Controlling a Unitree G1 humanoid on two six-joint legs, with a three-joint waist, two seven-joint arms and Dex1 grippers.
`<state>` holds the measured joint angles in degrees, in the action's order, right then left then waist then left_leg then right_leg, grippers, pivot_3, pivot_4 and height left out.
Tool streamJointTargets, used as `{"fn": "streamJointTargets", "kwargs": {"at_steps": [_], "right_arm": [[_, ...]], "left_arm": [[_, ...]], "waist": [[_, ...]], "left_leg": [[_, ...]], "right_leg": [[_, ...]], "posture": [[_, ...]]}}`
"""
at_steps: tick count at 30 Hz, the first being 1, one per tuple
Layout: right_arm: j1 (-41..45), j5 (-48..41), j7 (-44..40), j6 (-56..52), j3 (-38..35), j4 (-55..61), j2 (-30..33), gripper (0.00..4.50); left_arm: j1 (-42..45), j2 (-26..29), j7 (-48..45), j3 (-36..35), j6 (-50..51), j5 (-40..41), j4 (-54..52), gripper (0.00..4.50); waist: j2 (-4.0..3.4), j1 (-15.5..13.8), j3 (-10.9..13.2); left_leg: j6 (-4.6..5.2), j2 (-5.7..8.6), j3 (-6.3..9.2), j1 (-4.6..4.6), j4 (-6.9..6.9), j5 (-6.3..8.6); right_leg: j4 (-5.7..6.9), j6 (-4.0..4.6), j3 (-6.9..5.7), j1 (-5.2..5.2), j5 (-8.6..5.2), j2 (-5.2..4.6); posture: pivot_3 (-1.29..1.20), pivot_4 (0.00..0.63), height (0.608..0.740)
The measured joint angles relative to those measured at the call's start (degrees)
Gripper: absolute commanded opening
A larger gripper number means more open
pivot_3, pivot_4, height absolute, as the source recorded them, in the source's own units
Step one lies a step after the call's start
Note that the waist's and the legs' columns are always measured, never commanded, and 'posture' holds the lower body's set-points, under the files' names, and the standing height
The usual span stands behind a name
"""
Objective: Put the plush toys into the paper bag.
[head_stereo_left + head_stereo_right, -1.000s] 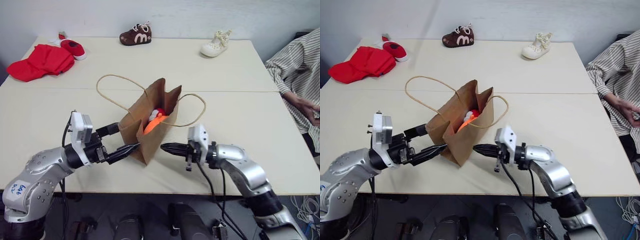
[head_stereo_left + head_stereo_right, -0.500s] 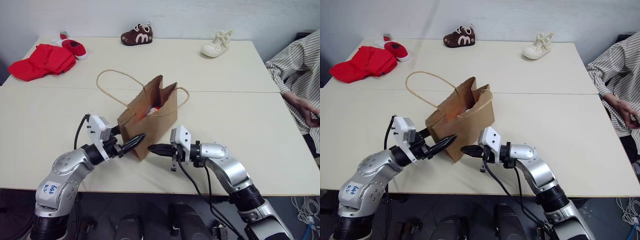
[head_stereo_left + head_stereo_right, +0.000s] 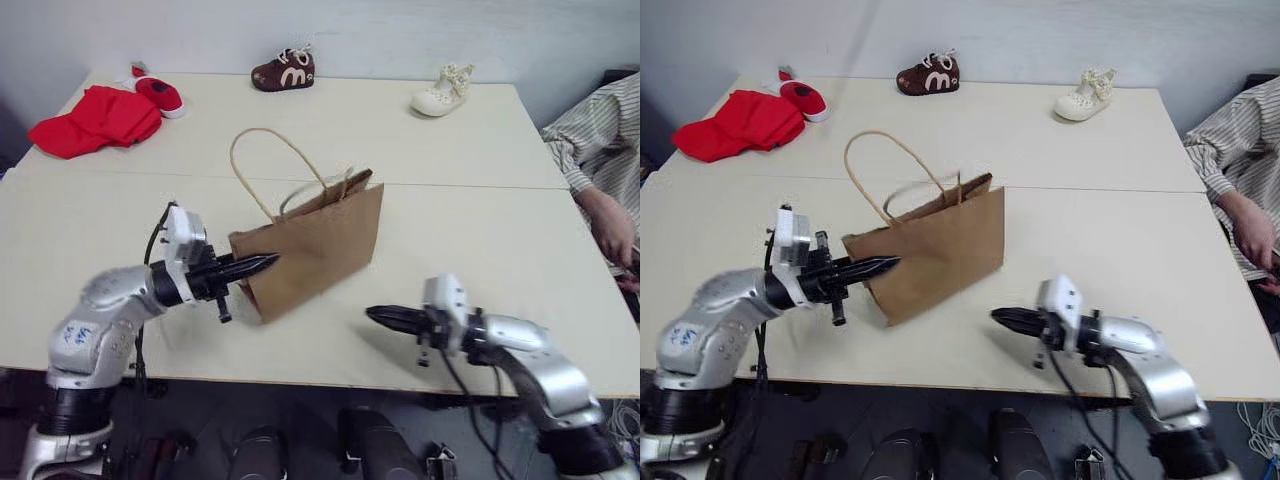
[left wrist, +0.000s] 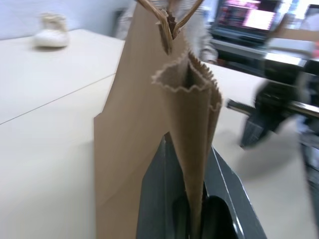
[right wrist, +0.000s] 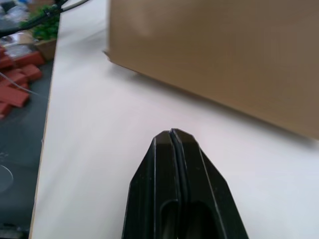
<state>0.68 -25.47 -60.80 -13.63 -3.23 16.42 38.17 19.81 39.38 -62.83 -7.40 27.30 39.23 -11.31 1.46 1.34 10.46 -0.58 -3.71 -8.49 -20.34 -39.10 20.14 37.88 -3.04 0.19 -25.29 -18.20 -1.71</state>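
Left eye view showed the paper bag (image 3: 318, 245) newly pinched flat on the bench (image 3: 480, 240), right gripper (image 3: 378, 316) withdrawn, fingers pressed together; left wrist view showed left gripper (image 4: 192, 199) fingers clamping the folded edge, so the toys, probably packed, were hidden.

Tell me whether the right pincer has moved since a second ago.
Yes. The right pincer, shut, was at the bag's near side; it has drawn away to the robot's right and now sits clear of the bag above the table's front edge.
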Motion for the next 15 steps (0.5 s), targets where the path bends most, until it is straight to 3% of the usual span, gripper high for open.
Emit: {"fn": "streamJointTargets", "kwargs": {"at_steps": [6,10,15], "right_arm": [[-8.2,-4.9,-6.6,2.1,-16.0,-0.8,9.6,0.00],[-8.9,-4.9,-8.6,3.5,-19.5,-2.0,11.4,0.00],[-7.6,-5.5,-6.3,2.8,-17.2,-1.6,8.4,0.00]], "left_arm": [[7.4,3.9,-17.1,6.3,-3.0,-2.0,10.4,0.04],[13.3,4.1,-23.1,8.1,-10.1,-7.3,20.7,0.04],[14.8,4.1,-23.1,11.0,-15.0,-12.9,27.3,1.17]], "waist": [[-0.04,0.3,0.0],[0.02,0.4,0.0],[0.01,0.3,0.0]], "left_leg": [[-0.02,0.00,-0.05,0.13,-0.01,-0.01],[-0.04,-0.04,-0.04,0.20,-0.01,-0.01],[-0.03,-0.09,-0.03,0.12,-0.02,-0.01]], "right_leg": [[0.03,-0.01,0.10,0.10,0.01,0.21],[-0.01,0.00,0.11,0.20,0.01,0.26],[0.02,-0.01,0.13,0.11,0.01,0.19]], "posture": [[0.00,0.150,0.740],[0.00,0.150,0.740],[0.00,0.150,0.740]]}}
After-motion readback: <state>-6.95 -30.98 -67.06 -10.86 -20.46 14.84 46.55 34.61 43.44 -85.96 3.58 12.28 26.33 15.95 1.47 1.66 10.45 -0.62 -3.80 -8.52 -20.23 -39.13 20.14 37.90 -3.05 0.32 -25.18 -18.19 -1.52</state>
